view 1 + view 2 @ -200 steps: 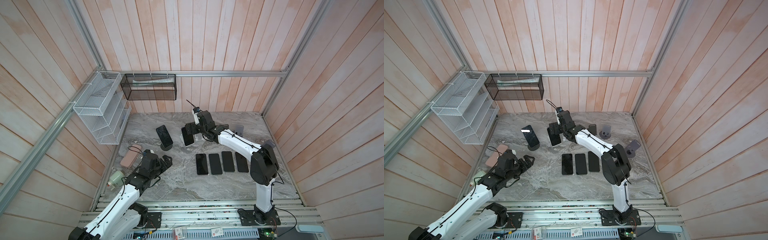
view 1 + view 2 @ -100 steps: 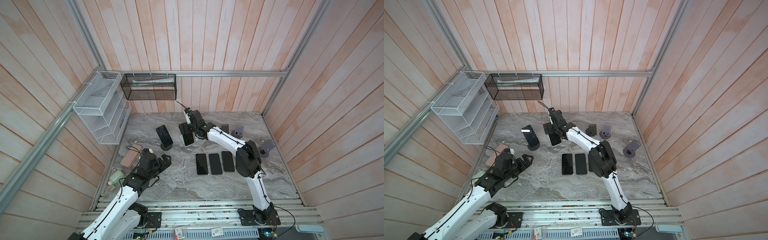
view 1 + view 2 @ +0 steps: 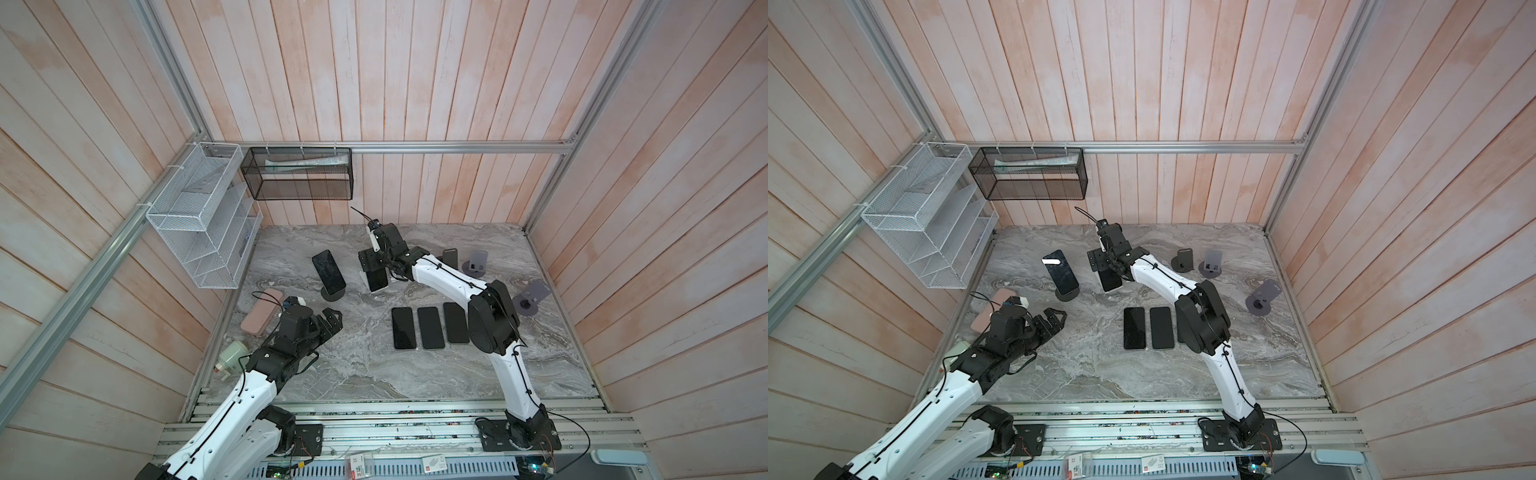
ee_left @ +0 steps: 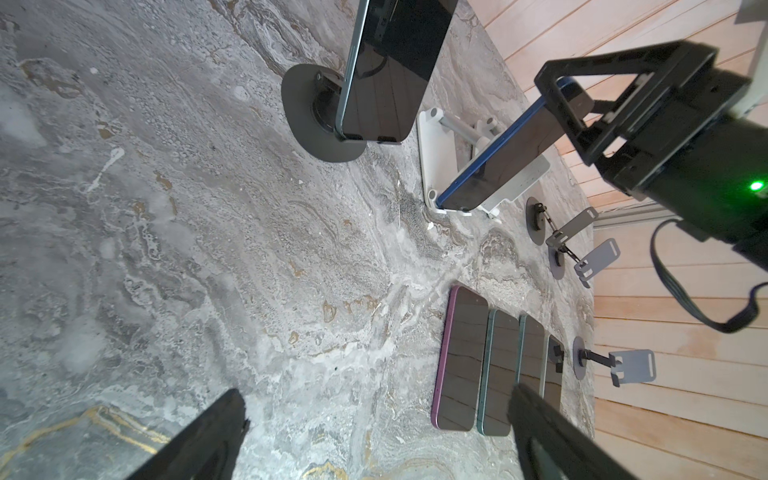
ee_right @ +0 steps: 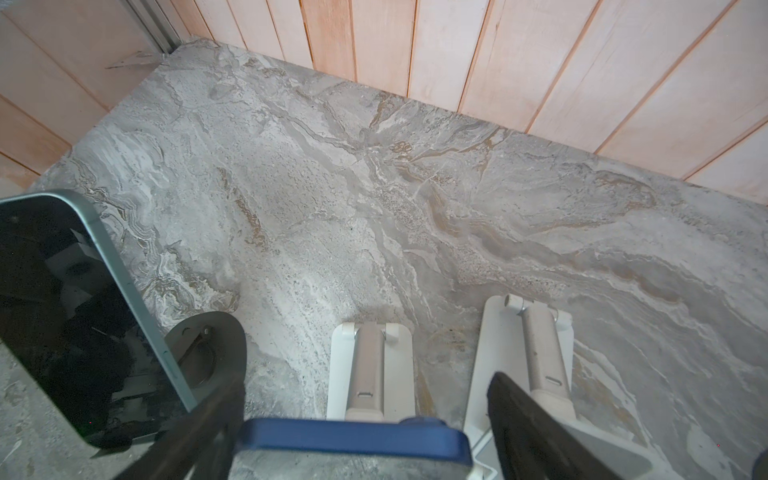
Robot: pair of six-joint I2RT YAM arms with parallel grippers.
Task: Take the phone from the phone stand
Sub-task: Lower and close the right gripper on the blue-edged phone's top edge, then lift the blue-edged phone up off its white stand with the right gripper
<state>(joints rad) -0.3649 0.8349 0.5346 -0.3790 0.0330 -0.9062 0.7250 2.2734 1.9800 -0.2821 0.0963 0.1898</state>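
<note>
Table [image 3: 353, 365]: grey marble veined white, with ochre streaks. Walls [image 3: 415, 83]: pale pink planks. Phone [image 4: 498, 170]: black screen, blue edge, on a white stand [image 4: 432, 153]. Second phone [image 4: 390, 70]: black, pale green edge, on a black round stand [image 4: 303, 116]. Flat phone [image 4: 461, 361]: purple edge. Rack [image 3: 195, 237]: white wire. Basket [image 3: 299, 191]: black mesh. Case [image 3: 257, 320]: dusty pink. Arms [image 3: 440, 280]: white with black joints.

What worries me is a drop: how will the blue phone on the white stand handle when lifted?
Likely rigid: the blue phone is a flat slab. Probably slippery, with glossy glass and smooth edges where the right gripper straddles it. The thin white stand looks light, so it might shift if the phone drags.
</note>
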